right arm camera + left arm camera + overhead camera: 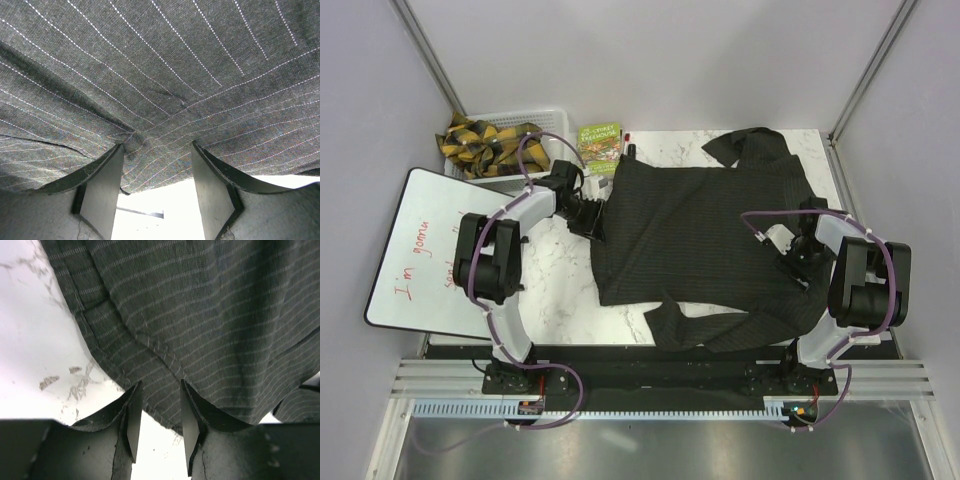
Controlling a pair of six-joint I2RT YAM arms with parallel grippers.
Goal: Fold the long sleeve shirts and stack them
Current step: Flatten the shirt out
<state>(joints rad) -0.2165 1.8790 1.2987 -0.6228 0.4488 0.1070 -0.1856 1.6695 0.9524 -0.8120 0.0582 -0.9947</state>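
Toward bench (560, 280) left edge: shirt (700, 230) hem between parted left hand (160, 390).
Right hand (157, 150): parted over cloth.
Care: hem to be seated deeper before closing.

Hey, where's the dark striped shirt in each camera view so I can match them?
Top external: shirt spread flat across centre and right.
Left wrist: shirt fills the upper right, hem edge running diagonally.
Right wrist: shirt fills nearly all the frame.
Shared landmark: white marble table, left of the shirt in top and left wrist views.

Charcoal shirt (700, 235) with pale pinstripes; white grey-veined table (555, 285)
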